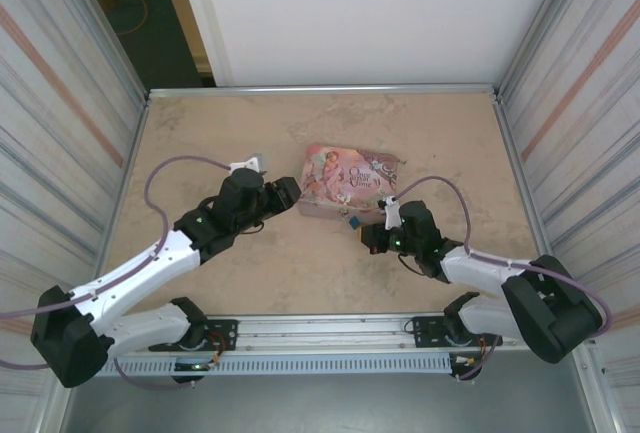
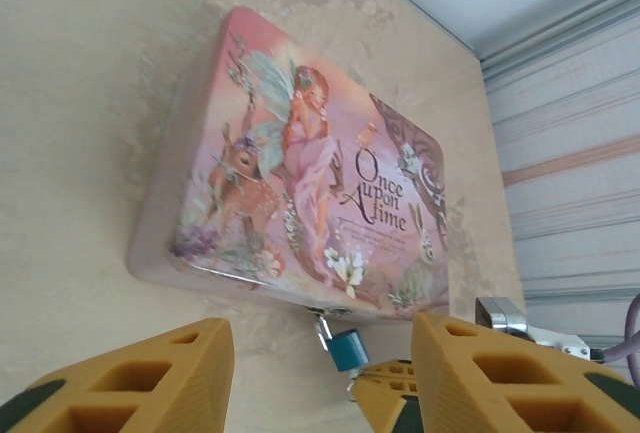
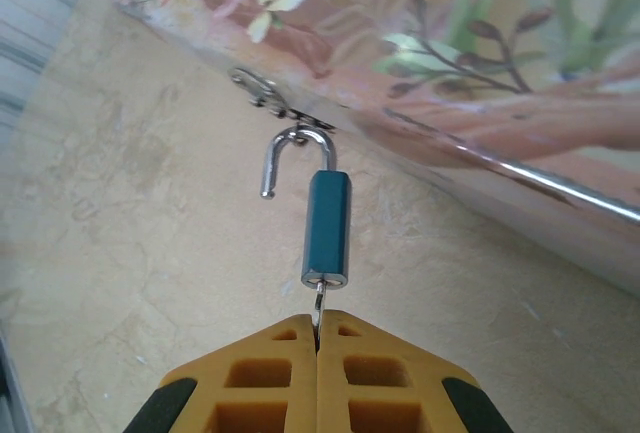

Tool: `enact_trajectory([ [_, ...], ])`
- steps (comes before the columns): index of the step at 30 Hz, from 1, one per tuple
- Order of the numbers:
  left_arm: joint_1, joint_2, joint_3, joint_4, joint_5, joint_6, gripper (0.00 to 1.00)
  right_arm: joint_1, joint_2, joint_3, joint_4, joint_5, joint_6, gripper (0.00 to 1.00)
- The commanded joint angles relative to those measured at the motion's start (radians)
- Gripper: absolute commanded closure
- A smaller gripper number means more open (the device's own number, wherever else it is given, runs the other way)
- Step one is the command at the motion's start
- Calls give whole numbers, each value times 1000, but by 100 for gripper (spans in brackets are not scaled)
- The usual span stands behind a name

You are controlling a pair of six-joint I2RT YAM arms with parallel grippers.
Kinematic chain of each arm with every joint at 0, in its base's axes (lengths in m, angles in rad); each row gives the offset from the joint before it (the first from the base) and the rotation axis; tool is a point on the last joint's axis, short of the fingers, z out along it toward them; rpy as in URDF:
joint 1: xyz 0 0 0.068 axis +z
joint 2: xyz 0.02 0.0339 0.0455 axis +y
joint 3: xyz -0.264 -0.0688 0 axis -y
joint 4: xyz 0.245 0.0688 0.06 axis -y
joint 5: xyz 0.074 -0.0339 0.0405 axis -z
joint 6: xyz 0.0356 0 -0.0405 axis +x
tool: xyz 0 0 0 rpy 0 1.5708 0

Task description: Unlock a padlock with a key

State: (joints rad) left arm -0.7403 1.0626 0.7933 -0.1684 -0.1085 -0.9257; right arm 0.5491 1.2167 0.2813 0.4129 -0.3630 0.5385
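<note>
The tiny blue padlock (image 3: 327,223) hangs from the hasp on the front of the pink illustrated tin (image 3: 480,53). Its silvery shackle (image 3: 288,145) is swung open, one end free in the air. A small key (image 3: 318,305) sits in the bottom of the lock, with my right gripper (image 3: 318,331) shut on it. From the left wrist, the padlock (image 2: 348,348) shows below the tin (image 2: 300,153), with the right gripper's fingers (image 2: 385,393) under it. My left gripper (image 2: 322,341) is open, nothing between its fingers. Overhead, the left gripper (image 1: 288,193) is at the tin's (image 1: 345,178) left end.
The beige tabletop (image 1: 250,133) is bounded by a metal rim and corrugated walls (image 1: 60,123) on both sides. A metal rail (image 1: 330,328) runs along the near edge by the arm bases. Bare table lies behind and left of the tin.
</note>
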Motion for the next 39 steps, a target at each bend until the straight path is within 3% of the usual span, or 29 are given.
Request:
enact_trajectory([
  [1, -4, -18, 33, -52, -78, 94, 48, -30, 45, -20, -43, -49, 84, 100],
  [6, 2, 5, 50, -63, -93, 165, 36, -50, 113, 3, -53, -53, 74, 100],
  [9, 37, 33, 62, -53, -36, 238, 28, -57, 122, -1, -40, -37, 74, 99],
  [16, 205, 199, 130, -12, 319, 323, 22, -70, 89, 8, -69, -38, 52, 73],
  [25, 271, 489, 303, -27, 530, 450, 21, -128, -49, 17, -135, -72, 18, 46],
  [31, 274, 628, 374, -55, 540, 475, 23, -158, -35, 65, -105, -135, 0, 36],
  [39, 260, 671, 321, -68, 531, 455, 24, -216, 86, 168, -5, -120, -86, 34],
])
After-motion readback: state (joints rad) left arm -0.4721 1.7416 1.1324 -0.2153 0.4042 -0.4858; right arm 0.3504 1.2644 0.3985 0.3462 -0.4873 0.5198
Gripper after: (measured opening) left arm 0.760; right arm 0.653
